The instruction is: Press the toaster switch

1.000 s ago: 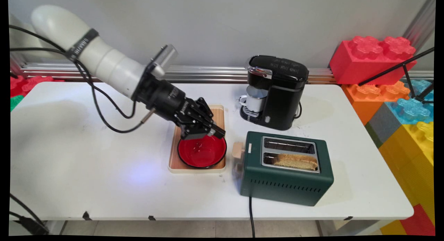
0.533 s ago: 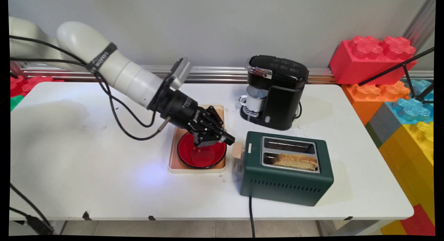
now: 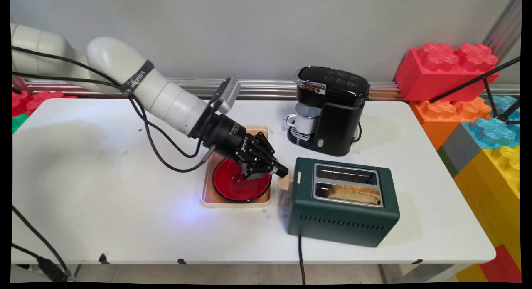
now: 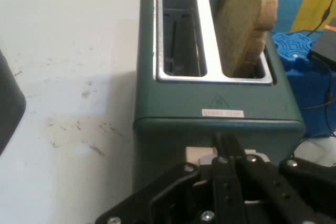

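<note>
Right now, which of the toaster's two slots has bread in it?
The slot nearer the table's front edge of the dark green metal toaster holds the tan bread slice; the slot nearer the black coffee machine is empty.

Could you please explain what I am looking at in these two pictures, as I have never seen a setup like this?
This is a white robot arm with a black two-finger gripper, working at a white table. The wide picture comes from a fixed camera above the table's near side. The other comes from a camera on the hand, looking along the gripper.

On the table stand a green toaster with a slice of bread in one slot, a black coffee machine with a white mug in it, and a red bowl on a wooden tray.

The gripper is at the toaster's left end, by its pale lever, with its fingers closed together. It holds nothing that I can see.
</note>
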{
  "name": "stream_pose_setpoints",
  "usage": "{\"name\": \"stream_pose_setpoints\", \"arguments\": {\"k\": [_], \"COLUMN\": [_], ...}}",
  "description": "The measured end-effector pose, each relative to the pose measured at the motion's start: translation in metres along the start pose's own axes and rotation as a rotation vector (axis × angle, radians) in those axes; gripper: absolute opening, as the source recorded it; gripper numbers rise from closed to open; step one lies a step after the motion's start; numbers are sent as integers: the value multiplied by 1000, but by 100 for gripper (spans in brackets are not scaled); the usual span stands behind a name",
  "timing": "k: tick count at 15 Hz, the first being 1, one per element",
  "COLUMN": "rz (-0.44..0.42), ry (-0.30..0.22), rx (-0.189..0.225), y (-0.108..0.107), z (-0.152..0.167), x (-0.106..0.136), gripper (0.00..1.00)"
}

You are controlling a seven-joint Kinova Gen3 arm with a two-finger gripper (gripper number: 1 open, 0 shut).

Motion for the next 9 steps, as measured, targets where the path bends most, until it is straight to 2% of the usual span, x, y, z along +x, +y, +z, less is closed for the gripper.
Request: {"name": "stream_pose_setpoints", "arguments": {"k": [9], "rz": [-13], "ry": [-11], "rx": [2], "y": [-6], "z": [16], "x": [-9], "gripper": [0]}}
